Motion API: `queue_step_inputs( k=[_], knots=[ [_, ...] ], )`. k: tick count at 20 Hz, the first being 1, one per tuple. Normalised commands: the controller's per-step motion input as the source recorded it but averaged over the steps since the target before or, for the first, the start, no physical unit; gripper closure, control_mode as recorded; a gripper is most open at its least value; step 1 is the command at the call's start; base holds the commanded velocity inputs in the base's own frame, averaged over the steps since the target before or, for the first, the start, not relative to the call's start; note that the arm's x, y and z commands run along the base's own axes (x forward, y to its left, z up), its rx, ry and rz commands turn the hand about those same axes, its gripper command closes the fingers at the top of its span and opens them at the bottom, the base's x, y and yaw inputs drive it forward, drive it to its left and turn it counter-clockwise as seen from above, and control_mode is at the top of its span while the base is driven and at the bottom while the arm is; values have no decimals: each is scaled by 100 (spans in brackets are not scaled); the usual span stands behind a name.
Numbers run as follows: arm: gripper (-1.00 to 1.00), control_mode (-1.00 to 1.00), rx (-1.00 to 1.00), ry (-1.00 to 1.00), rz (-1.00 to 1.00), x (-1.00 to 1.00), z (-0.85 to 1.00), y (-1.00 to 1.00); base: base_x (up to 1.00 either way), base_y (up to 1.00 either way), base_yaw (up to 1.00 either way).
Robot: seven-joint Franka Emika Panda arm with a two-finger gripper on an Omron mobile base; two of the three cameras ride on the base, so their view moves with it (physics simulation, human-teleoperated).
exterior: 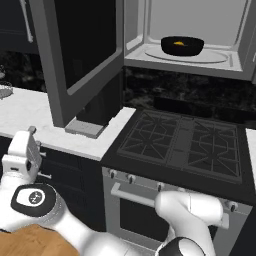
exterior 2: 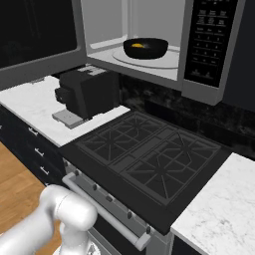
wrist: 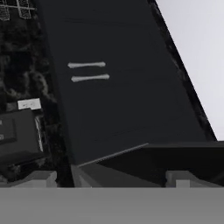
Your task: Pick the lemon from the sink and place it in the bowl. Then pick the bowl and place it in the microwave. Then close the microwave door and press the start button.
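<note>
When looking along the hand, can see the gripper (wrist: 111, 180) spread wide, its two pale fingertips (wrist: 43, 177) well apart and nothing clamped between them. Faces a dark cabinet front (wrist: 118, 105) with two pale bar handles (wrist: 87, 71) lying side by side, and a pale flat surface (wrist: 197, 52) off to the upper right. From the left base camera, rides low at the left, in front of the dark drawers under the front edge of the white counter (exterior: 30, 115), touching nothing. Farther out, find a dark boxy appliance (exterior 2: 87, 92) standing at the counter's right end, just beside the black stove (exterior 2: 149, 149). Above that, note the door (exterior: 75, 60) swung fully open to the left, hanging over the counter and the appliance. Beyond it, look into the open microwave (exterior 2: 199, 84), mounted over the stove's back edge, with its dark button strip (exterior 2: 209, 35) on the right. Inside, see the bowl (exterior 2: 145, 48) resting upright on the round turntable (exterior 2: 164, 60), near its middle. Within the bowl, spot the lemon (exterior 2: 139, 47) lying on the bottom, well apart from the gripper.
</note>
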Motion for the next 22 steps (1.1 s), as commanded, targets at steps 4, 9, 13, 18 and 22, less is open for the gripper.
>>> queue_step_inputs(
  k=[4, 9, 13, 18, 22],
  knots=[
    [-100, -100, 3, -6, 0, 31, 7, -44, 0, 0, 0],
    [-100, -100, 7, -1, 1, 42, 14, -48, 0, 0, 0],
    [-100, -100, 6, -6, 7, 8, 22, -52, 0, 0, 0],
    [-100, -100, 6, -29, 7, -20, 43, -38, 0, 0, 0],
    [-100, -100, 1, -27, 1, 0, 52, 0, 0, 0, 0]
  ],
)
